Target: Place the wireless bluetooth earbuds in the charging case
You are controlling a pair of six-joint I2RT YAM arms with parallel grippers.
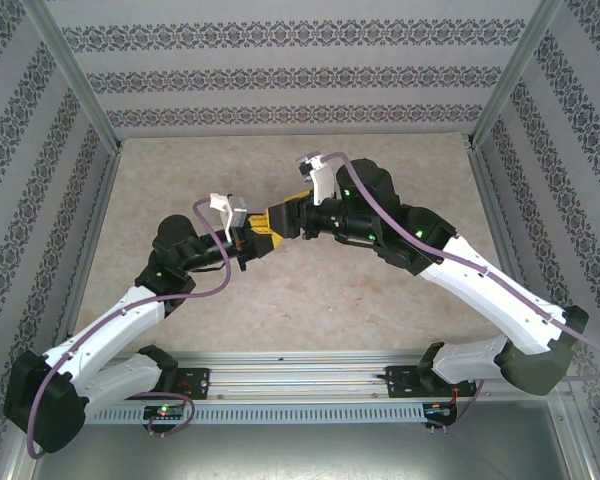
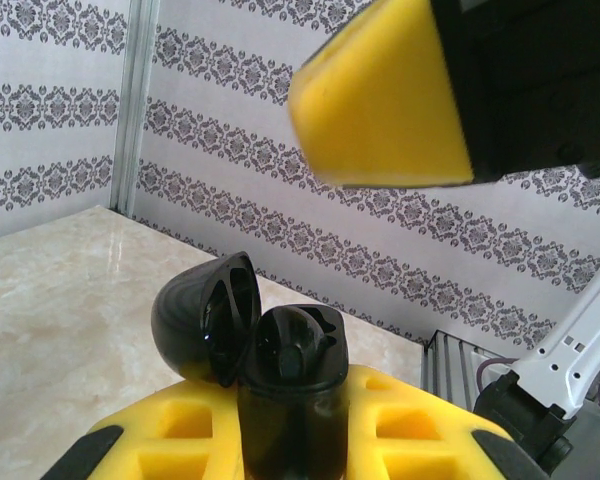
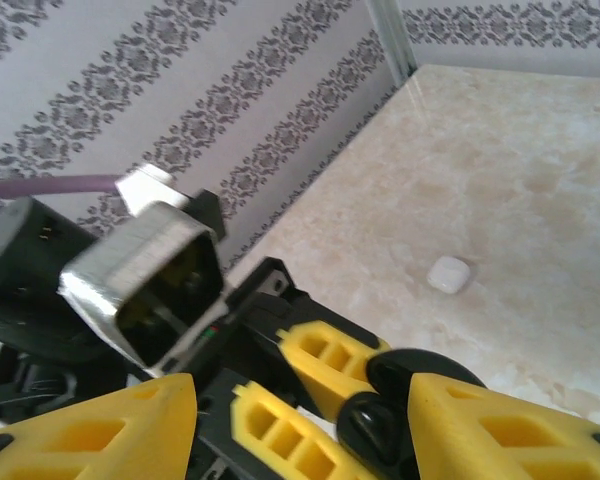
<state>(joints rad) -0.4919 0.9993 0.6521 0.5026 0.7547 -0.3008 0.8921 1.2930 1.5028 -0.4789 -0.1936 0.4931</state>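
Earbuds: you cannot tell them from the black mouth of the case.
Case: charging case (image 2: 290, 395) upright, held off the table (image 3: 520, 150), lid (image 2: 205, 315) hinged open.
Left gripper (image 2: 290, 435): pinching the case body.
Right gripper (image 3: 300, 388): fingers spread, close over the mouth.
Risk: a bud left unseated could tip out if you jolt the case.
Obstacle: the lid beside the mouth may catch your finger.
Around: small white object (image 3: 448, 273) lies on the table, well apart.
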